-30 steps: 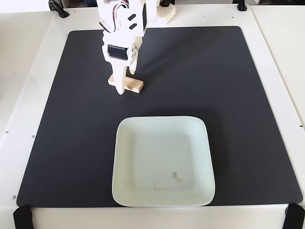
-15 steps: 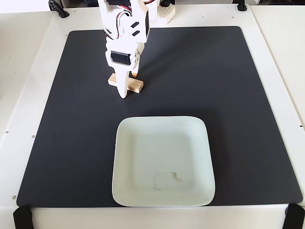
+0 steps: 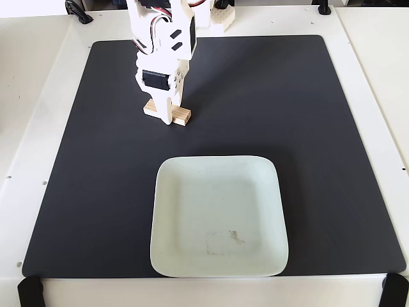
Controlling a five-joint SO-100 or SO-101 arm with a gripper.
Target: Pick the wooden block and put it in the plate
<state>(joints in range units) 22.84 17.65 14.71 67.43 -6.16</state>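
White table (image 3: 38, 96) carries a large black mat (image 3: 307, 128) covering most of its top. On the mat: the plate (image 3: 217, 192) near the front edge, centre, and the wooden block (image 3: 181, 117) further back to the left, well apart from it.

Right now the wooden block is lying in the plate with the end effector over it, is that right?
Not quite. The wooden block lies on the black mat, above the plate in the fixed view and apart from it; the plate is empty. The end effector is indeed over the block.
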